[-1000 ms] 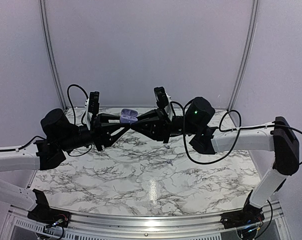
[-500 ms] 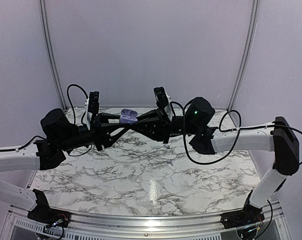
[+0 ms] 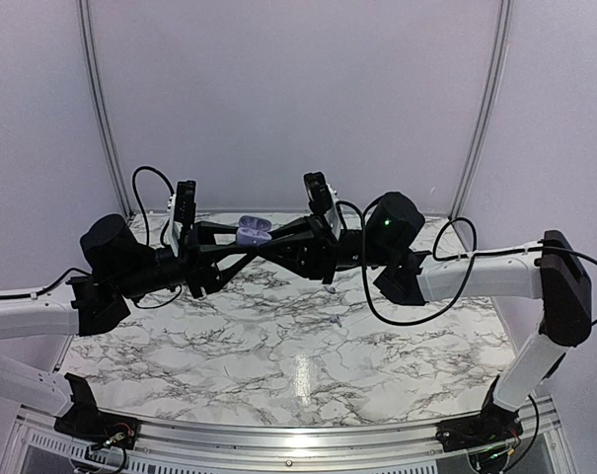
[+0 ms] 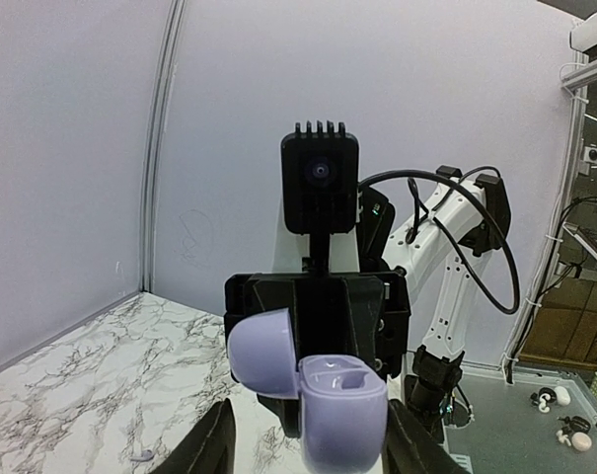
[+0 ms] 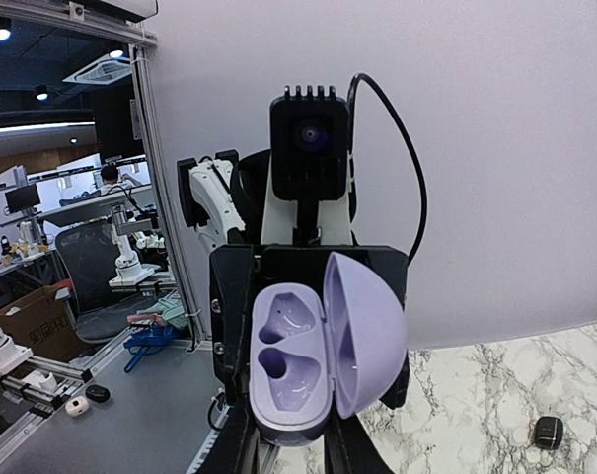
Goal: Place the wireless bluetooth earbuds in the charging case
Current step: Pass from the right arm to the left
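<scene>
Here, case: lilac charging case [image 5: 288,380] aloft, lid open, both wells empty.
Right gripper [image 5: 290,454]: narrowed snugly onto the case's lower body.
Left gripper [image 4: 308,449]: fingers flank case and lid; grip we cannot tell.
Earbuds [image 4: 140,456]: two pale buds lying on the table [image 4: 71,385], well apart from the case.
Handling: we judge it light, slick, tiny; pinch across its rounded body.

Both arms reach inward, left gripper [image 4: 308,420] and right gripper [image 5: 293,439] facing head-on, jaws crossing in mid-air.
</scene>
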Motion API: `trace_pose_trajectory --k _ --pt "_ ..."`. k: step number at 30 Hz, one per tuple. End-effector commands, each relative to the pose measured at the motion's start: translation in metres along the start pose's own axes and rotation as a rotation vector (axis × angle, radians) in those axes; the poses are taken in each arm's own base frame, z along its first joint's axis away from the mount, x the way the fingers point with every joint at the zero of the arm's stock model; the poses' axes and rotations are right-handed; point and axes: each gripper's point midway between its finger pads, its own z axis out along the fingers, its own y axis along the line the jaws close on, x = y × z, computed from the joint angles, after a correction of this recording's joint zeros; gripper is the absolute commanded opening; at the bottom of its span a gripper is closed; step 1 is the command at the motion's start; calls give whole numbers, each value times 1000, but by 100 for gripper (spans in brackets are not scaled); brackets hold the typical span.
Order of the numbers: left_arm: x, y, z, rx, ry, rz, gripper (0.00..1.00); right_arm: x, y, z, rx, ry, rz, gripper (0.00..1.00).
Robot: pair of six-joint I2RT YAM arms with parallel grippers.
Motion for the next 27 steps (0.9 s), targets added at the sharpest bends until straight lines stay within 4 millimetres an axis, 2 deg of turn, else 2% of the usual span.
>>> trace_pose_trajectory --k 1,8,14,22,25,27 --pt "-26 -8 -2 24 -68 33 51 1 3 4 -11 -6 -14 0" --pt "-28 -7 -3 14 -78 37 48 2 3 4 -11 -6 -15 0" --pt "-26 -7 -2 19 -73 32 30 2 3 3 -11 -7 -17 0" --pt "-19 -6 -3 15 -59 35 16 -4 4 0 -16 -19 -24 2" --pt "-15 -6 -5 14 -53 35 16 -8 2 -5 -10 -29 -23 2" --pt "-12 -7 -6 20 -45 33 24 -8 2 -5 -12 -29 -22 2"
